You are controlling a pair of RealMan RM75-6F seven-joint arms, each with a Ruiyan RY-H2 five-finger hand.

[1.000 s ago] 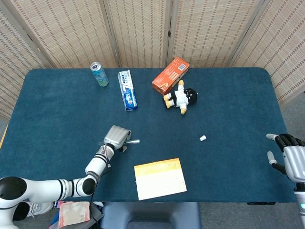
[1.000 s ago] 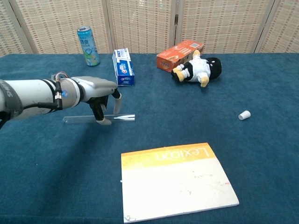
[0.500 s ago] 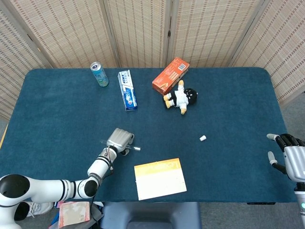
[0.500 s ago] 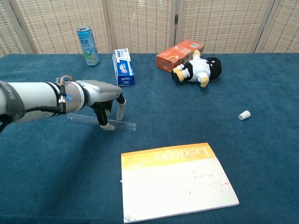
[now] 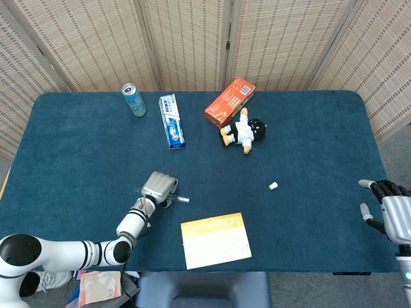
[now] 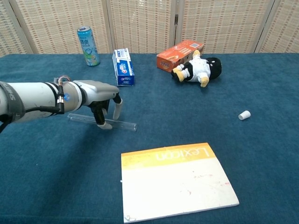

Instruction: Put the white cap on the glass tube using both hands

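Observation:
The glass tube (image 6: pixel 122 124) lies flat on the blue table, slanting down to the right; in the head view only its tip (image 5: pixel 182 199) shows past the hand. My left hand (image 6: pixel 99 94) (image 5: pixel 159 185) hovers over the tube's middle with its fingers pointing down. One fingertip (image 6: pixel 106 125) touches the tube's near side and another finger (image 6: pixel 117 109) stands behind it. The tube rests on the cloth, not lifted. The white cap (image 6: pixel 244 115) (image 5: pixel 273 186) lies alone far to the right. My right hand (image 5: pixel 389 209) is at the table's right edge, fingers spread, holding nothing.
A white and orange booklet (image 6: pixel 177 179) lies at the front centre. At the back stand a can (image 6: pixel 88 45), a toothpaste box (image 6: pixel 123 66), an orange box (image 6: pixel 179 53) and a plush toy (image 6: pixel 198 68). The table's front edge (image 5: pixel 308 273) is near the booklet.
The tube has swung from level to slanted, its right end nearer the front. My left hand shifted slightly with it, then drew back a little. The right hand and the cap stayed still.

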